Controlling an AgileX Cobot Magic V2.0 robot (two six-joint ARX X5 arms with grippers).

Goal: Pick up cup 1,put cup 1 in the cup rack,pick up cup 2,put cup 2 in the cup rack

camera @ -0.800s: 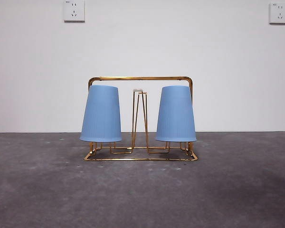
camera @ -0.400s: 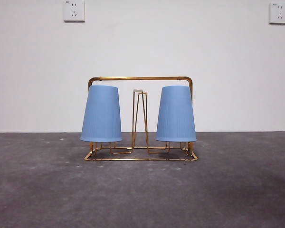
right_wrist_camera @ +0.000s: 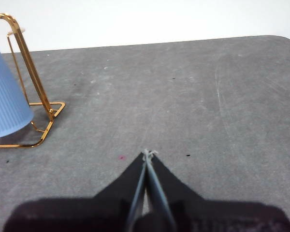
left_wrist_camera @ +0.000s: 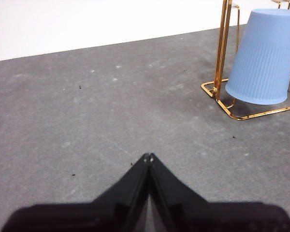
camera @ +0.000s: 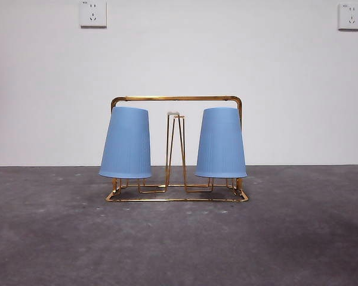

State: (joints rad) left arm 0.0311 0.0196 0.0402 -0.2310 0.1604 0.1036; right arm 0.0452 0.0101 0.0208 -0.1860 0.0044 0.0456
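Rack (camera: 176,99) stands on the grey table (camera: 179,238), centred in the front view, before a white wall (camera: 227,53). It is a gold wire frame: a rectangular arch on top, a flat wire base below, and upright hairpin pegs between.

Two blue cups sit inverted on the rack, mouths down, bases up, both below the top bar.

- Left cup (camera: 126,143): on a peg at the left end of the rack in the front view. It is tilted slightly, its mouth swung a little outward. Its rim hangs above the base wire, not touching the table.
- Right cup (camera: 221,143): on a peg at the right end, closer to upright. Its rim also hangs clear of the base.
- Centre peg (camera: 175,149): bare, standing between the two cups.

Neither cup touches the other.

Two white sockets (camera: 93,13) are on the wall, one near each upper corner of the front view.

Left gripper (left_wrist_camera: 148,157): jaws pressed together, tips meeting, nothing between them. It is above bare table, well apart from the rack's end and the cup hung there.

Right gripper (right_wrist_camera: 148,153): jaws pressed together, nothing between them. It is also above bare table, well apart from the opposite end of the rack.

Neither gripper shows in the front view.
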